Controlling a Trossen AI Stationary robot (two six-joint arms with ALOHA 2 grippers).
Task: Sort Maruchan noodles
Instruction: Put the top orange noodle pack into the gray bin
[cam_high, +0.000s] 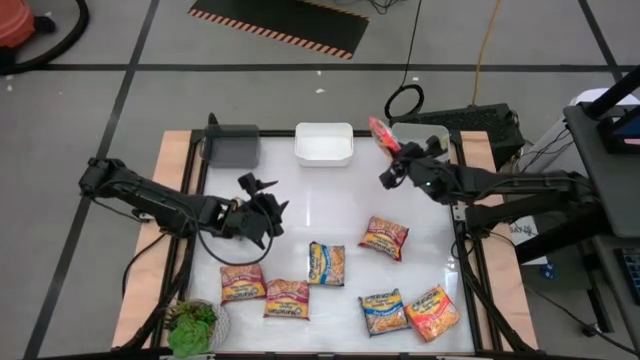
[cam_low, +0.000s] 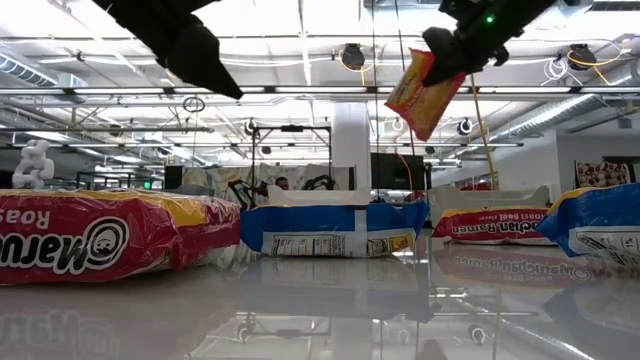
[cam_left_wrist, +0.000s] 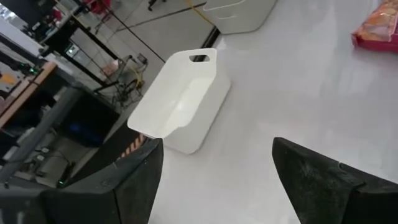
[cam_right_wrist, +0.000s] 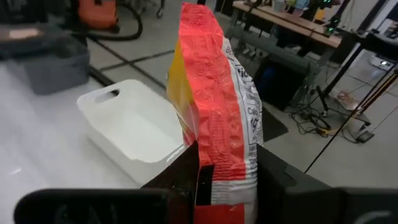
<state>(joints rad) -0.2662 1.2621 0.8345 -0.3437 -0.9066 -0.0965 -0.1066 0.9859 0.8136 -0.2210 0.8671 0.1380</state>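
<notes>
Right fingers (cam_high: 392, 152) clamped on red noodle packet (cam_high: 381, 133) near white bin (cam_high: 323, 144), left fingers (cam_high: 262, 192) apart.

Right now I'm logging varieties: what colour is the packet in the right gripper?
Red with a yellow side, packet pinched in the right gripper; clearest in the right wrist view.

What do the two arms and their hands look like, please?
Both arms are dark, nearly black, built of jointed segments with black cables running along them. Each ends in a two-fingered left hand or right hand with broad, flat dark fingers. A small green light glows on the right one.
</notes>
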